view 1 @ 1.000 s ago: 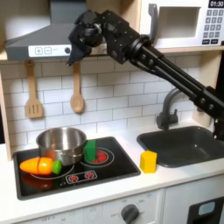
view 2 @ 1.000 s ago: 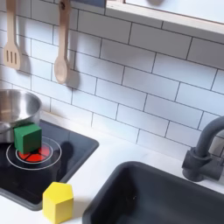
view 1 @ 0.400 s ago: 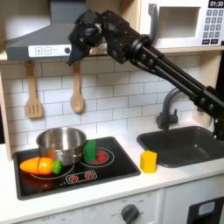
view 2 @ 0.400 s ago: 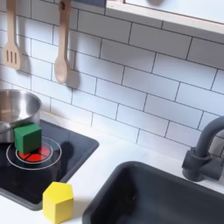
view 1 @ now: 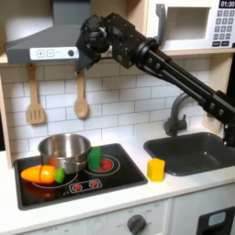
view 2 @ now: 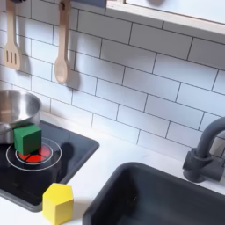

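My gripper [view 1: 88, 57] has edged right since a second ago, high above the steel pot [view 1: 65, 150] (jaw state: can't tell). Green block [view 1: 95, 157] right of pot, carrot [view 1: 43, 173] in front, both unmoved.

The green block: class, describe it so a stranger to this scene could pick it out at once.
Start at the black stovetop. On its red burner ring, just beside the steel pot, stands the green block. It is the one green cube; the yellow block sits off the stove, toward the sink.

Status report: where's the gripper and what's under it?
Gripper high by the range hood, jaw state unclear. Wooden spoon nearest. Steel pot and green block below on stove.
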Controlling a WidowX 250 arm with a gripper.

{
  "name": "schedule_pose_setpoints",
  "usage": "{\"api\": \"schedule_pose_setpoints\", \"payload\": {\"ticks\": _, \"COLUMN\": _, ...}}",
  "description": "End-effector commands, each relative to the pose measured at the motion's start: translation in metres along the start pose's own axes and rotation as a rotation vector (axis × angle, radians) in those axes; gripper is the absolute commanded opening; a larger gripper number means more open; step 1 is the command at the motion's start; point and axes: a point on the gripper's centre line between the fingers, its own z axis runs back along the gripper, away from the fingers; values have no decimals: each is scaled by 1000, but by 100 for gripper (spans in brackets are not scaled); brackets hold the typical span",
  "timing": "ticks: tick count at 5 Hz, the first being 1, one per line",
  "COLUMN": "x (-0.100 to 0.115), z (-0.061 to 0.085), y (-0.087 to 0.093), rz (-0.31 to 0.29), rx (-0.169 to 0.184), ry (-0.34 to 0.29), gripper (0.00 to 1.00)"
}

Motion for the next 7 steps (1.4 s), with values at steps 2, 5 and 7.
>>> {"api": "schedule_pose_setpoints", "payload": {"ticks": 2, "x": -29, "z": 9, "y": 7, "rz": -66, "rx": 65, "ry": 162, "gripper": 0}}
{"api": "schedule_pose_setpoints", "payload": {"ticks": 5, "x": -63, "z": 16, "y": 37, "rz": -147, "rx": 158, "ry": 353, "gripper": 0}}
{"api": "schedule_pose_setpoints", "payload": {"ticks": 7, "x": -75, "z": 54, "y": 53, "rz": -203, "rx": 131, "ry": 378, "gripper": 0}}
